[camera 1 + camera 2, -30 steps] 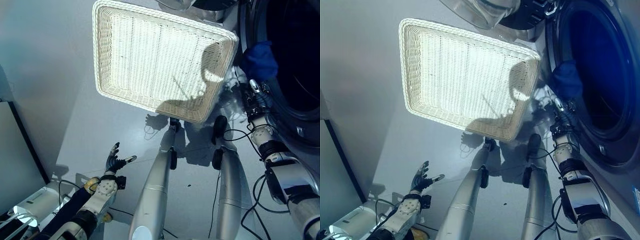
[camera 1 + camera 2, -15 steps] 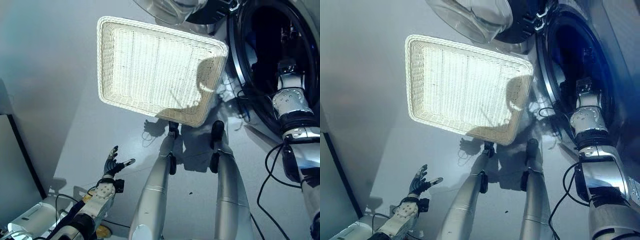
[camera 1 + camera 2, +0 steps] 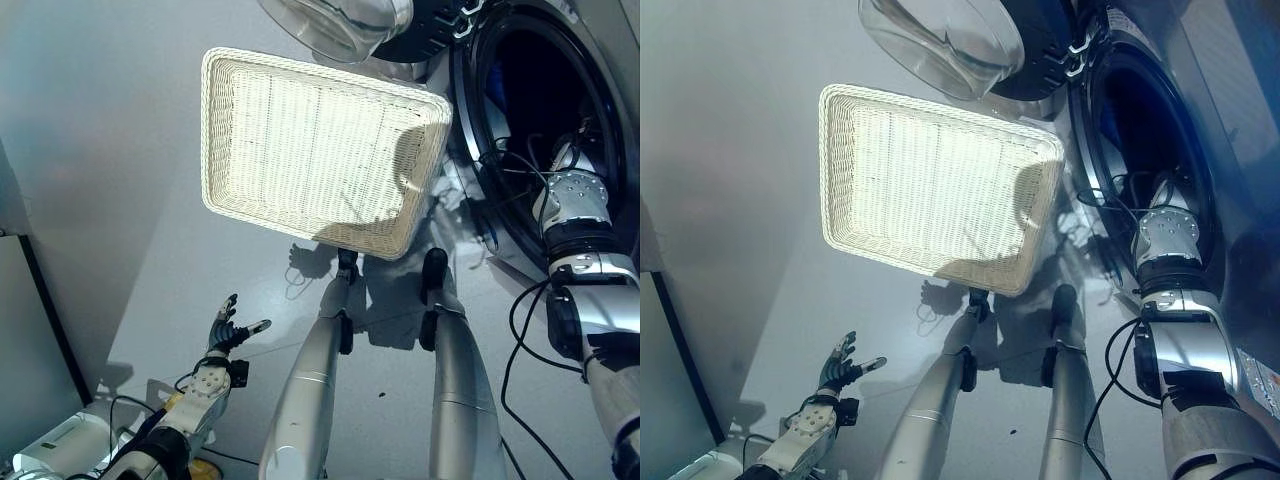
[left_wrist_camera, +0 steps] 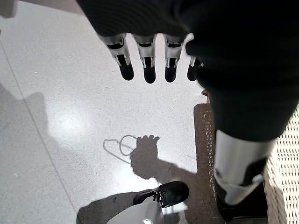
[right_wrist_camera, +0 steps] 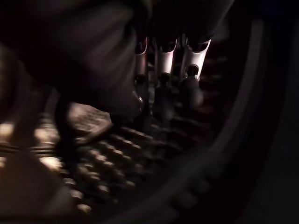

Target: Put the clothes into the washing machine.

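Observation:
The white wicker basket [image 3: 310, 150] lies on the grey floor with nothing in it. To its right the washing machine [image 3: 478, 150] stands with its round glass door [image 3: 350, 20] swung open. My right arm [image 3: 572, 195] reaches through the opening into the dark drum [image 3: 540, 90]. In the right wrist view my right hand [image 5: 161, 70] has its fingers straight over the perforated drum wall [image 5: 117, 149]. A dark mass beside them is too dim to identify. My left hand [image 3: 225, 330] hangs low over the floor, fingers spread and holding nothing.
A dark-edged grey panel [image 3: 30, 330] stands at the far left, with a white device [image 3: 40, 455] on the floor below it. Open grey floor [image 3: 120, 150] lies left of the basket.
My right hand carried a blue cloth from the door opening into the drum. The cloth is now out of sight. The camera has shifted, and the left hand has stayed put.

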Robot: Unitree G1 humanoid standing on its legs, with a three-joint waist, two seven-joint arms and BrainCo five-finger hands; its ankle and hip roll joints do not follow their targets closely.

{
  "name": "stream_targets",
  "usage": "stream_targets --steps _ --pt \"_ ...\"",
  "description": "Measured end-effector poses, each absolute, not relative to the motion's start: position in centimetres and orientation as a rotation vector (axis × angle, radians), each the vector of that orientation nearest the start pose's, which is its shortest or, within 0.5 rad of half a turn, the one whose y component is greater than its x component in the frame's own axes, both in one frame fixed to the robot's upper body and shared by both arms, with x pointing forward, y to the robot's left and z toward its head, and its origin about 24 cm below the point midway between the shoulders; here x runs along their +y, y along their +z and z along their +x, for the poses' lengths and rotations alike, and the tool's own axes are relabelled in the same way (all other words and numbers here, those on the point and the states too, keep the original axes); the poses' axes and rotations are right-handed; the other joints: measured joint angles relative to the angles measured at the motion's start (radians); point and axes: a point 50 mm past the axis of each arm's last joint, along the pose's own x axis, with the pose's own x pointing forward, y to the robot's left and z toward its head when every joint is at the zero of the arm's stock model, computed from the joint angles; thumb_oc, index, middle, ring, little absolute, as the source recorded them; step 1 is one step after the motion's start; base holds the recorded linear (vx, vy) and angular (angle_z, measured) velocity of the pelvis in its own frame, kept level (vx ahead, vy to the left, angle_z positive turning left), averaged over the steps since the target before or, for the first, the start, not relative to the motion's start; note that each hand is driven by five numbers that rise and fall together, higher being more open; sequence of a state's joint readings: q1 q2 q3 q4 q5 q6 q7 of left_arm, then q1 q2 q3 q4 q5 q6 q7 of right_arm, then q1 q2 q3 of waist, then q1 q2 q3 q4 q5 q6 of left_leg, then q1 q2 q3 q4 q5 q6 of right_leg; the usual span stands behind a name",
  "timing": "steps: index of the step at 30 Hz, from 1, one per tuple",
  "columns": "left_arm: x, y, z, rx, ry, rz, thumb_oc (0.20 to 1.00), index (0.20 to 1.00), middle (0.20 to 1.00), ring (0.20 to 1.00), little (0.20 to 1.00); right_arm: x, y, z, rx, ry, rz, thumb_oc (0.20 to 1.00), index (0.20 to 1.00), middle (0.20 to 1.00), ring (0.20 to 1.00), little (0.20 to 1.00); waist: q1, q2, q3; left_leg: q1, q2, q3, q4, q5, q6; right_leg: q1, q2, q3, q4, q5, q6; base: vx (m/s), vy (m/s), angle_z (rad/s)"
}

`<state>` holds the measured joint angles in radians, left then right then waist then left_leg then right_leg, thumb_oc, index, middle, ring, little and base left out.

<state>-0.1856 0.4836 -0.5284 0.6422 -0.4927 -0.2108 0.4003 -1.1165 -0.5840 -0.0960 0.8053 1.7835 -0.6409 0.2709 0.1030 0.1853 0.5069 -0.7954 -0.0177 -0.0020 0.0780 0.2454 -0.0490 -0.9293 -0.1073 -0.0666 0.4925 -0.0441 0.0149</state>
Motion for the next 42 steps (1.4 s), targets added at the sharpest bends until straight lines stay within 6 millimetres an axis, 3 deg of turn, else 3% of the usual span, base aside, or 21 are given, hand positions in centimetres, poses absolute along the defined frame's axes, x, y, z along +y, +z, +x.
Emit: stream_targets --steps 6,11,18,20,24,25,26,29,38,42 --pt "22.0 -4.6 24.7 0.373 0.196 0.254 1.0 1.0 1.0 1.0 1.0 -32.3 26.3 35.6 -1.089 -0.427 1.556 1.0 1.0 1.0 1.0 1.0 0.005 -0.001 0.0 0.026 -0.003 0.007 0.0 0.0 0.001 0.037 -0.005 -0.001 -0.023 0.001 0.006 -0.01 0.016 0.01" --pt "21.9 -5.0 24.5 0.387 0.189 0.26 1.0 1.0 1.0 1.0 1.0 -31.5 22.6 36.5 -0.894 -0.524 1.584 1.0 1.0 1.0 1.0 1.0 -0.001 -0.001 0.001 0.093 -0.003 0.009 -0.024 -0.003 0.005 0.095 -0.004 -0.001 -0.037 0.001 0.01 -0.01 0.007 0.0" --pt "21.0 -6.3 24.1 0.444 0.216 0.225 1.0 1.0 1.0 1.0 1.0 -28.0 20.4 38.2 -0.623 -0.217 1.193 1.0 1.0 1.0 1.0 1.0 -0.035 -0.005 0.003 0.129 -0.001 0.024 -0.037 -0.004 0.018 0.132 0.001 0.009 -0.06 0.012 0.016 -0.04 0.047 -0.06" --pt "20.8 -6.7 23.9 0.46 0.23 0.204 1.0 1.0 1.0 1.0 1.0 -25.6 17.5 37.8 -0.55 -0.097 0.996 1.0 1.0 1.0 1.0 1.0 -0.055 -0.022 0.014 0.164 0.005 0.027 -0.036 -0.019 0.022 0.178 0.009 0.009 -0.082 0.012 0.016 -0.05 0.06 -0.1" --pt "21.2 -7.3 23.6 0.482 0.26 0.216 1.0 1.0 1.0 1.0 1.0 -22.6 10.4 35.6 -0.306 0.026 0.569 1.0 1.0 1.0 1.0 1.0 -0.096 -0.054 0.021 0.254 0.007 0.033 -0.039 -0.047 0.027 0.286 0.014 0.017 -0.135 0.018 0.026 -0.05 0.051 -0.09" --pt "21.3 -7.3 23.6 0.484 0.262 0.217 1.0 1.0 1.0 1.0 1.0 -22.5 9.8 35.4 -0.28 0.03 0.517 1.0 1.0 1.0 1.0 1.0 -0.102 -0.059 0.023 0.261 0.008 0.036 -0.039 -0.048 0.027 0.292 0.014 0.02 -0.138 0.02 0.027 -0.01 -0.006 -0.14" --pt "21.8 -7.6 23.4 0.502 0.285 0.214 1.0 1.0 1.0 1.0 1.0 -22.3 7.8 34.8 -0.186 0.044 0.37 1.0 1.0 1.0 1.0 1.0 -0.112 -0.07 0.024 0.28 0.009 0.047 -0.039 -0.049 0.029 0.316 0.016 0.028 -0.152 0.03 0.031 0.01 -0.019 -0.13" --pt "22.9 -8.1 22.9 0.535 0.299 0.245 1.0 1.0 1.0 1.0 1.0 -23.5 4.0 33.0 -0.044 0.011 0.249 1.0 1.0 1.0 1.0 1.0 -0.116 -0.08 0.024 0.34 0.015 0.049 -0.049 -0.057 0.023 0.384 0.023 0.029 -0.188 0.036 0.038 0.02 -0.022 -0.06" --pt "25.0 -9.8 20.9 0.655 0.339 0.24 1.0 1.0 1.0 1.0 1.0 -24.8 -3.2 28.5 0.241 -0.098 0.245 1.0 1.0 1.0 1.0 1.0 -0.112 -0.089 0.01 0.466 0.033 0.029 -0.091 -0.06 0.026 0.545 0.025 -0.003 -0.284 0.064 0.033 0.05 -0.016 0.04" --pt "24.7 -10.9 19.6 0.713 0.308 0.227 1.0 1.0 1.0 1.0 1.0 -24.4 -6.8 25.5 0.404 -0.144 0.308 1.0 1.0 1.0 1.0 1.0 -0.11 -0.098 -0.055 0.514 0.042 0.024 -0.124 -0.058 0.024 0.617 0.034 -0.026 -0.346 0.081 0.038 0.06 -0.011 0.07"
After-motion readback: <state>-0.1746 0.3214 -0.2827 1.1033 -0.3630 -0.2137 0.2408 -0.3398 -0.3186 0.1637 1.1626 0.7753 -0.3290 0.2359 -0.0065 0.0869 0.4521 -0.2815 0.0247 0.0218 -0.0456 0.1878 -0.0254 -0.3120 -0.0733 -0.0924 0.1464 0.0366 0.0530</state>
